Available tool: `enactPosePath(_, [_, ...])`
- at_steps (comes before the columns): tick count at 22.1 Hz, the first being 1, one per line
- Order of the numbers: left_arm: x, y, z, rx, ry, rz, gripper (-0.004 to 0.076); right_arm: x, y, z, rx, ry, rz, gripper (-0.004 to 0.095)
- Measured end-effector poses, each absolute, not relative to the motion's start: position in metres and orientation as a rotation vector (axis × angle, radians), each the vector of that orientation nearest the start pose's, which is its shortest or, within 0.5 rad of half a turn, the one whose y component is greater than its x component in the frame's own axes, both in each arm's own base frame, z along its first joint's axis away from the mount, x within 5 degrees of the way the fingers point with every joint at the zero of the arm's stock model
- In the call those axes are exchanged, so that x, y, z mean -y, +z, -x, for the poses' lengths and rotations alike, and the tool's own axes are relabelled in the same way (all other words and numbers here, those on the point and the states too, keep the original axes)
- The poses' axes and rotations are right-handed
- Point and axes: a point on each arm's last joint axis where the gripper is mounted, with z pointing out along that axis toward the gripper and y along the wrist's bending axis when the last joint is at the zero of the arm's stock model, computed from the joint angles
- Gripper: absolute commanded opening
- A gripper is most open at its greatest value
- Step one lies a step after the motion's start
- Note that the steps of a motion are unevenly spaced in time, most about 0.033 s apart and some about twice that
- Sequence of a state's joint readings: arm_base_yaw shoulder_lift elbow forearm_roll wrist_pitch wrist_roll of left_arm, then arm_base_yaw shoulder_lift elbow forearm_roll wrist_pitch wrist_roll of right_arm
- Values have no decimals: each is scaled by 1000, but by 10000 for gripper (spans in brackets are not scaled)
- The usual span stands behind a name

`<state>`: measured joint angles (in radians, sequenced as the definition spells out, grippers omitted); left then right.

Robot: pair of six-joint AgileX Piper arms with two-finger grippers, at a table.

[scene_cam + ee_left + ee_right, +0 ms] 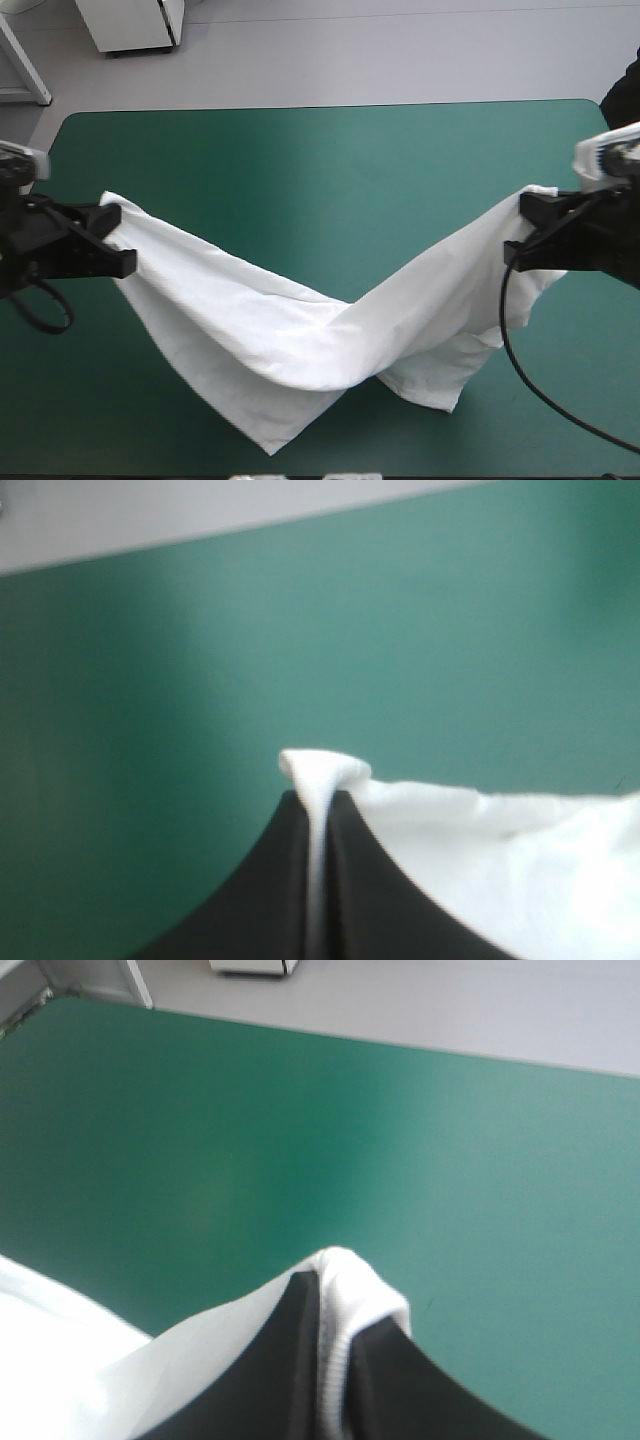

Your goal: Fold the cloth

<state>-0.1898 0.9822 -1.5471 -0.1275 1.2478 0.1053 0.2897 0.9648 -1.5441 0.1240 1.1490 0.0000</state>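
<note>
Both the left jaws and the right jaws are clamped tight on an end of the white T-shirt [300, 340], which hangs between them and sags onto the teal-green worktop [300, 160], its sleeves too bunched up to make out.

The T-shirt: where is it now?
In the high view the T-shirt hangs between the left gripper at the table's left side and the right gripper at its right side, each shut on one end; its middle sags toward the near edge.
</note>
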Motion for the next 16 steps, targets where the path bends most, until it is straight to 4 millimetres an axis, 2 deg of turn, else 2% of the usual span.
enactPosePath(2, [40,472,-158,-2243,-186,-346,-10,-56,486,-151,-2103,322,313,-17])
enactPosePath(6, [47,433,-204,-2345,-154,-341,-10,-66,450,-197,-2178,280,304,-17])
enactPosePath(7, [50,417,-231,-2367,-125,-339,-10,-72,435,-222,-2202,257,303,-17])
enactPosePath(8, [51,410,-241,-2374,-112,-340,-10,-75,428,-234,-2215,250,303,-17])
enactPosePath(9, [54,393,-269,-2383,-77,-342,-10,-81,414,-257,-2223,232,310,-17])
enactPosePath(10, [56,384,-281,-2395,-65,-343,-10,-84,409,-266,-2222,225,314,-17])
enactPosePath(11, [58,364,-306,-2412,-37,-342,-10,-89,392,-286,-2241,213,328,-17])
enactPosePath(12, [59,355,-314,-2422,-23,-344,-10,-91,385,-293,-2251,207,335,-17])
enactPosePath(13, [61,335,-333,-2445,1,-353,-10,-96,369,-309,-2278,199,346,-17])
enactPosePath(14, [62,326,-340,-2452,11,-357,-10,-98,361,-316,-2294,195,351,-17])
enactPosePath(16, [64,297,-363,-2470,47,-345,-8,-104,336,-337,-2321,178,379,-17])
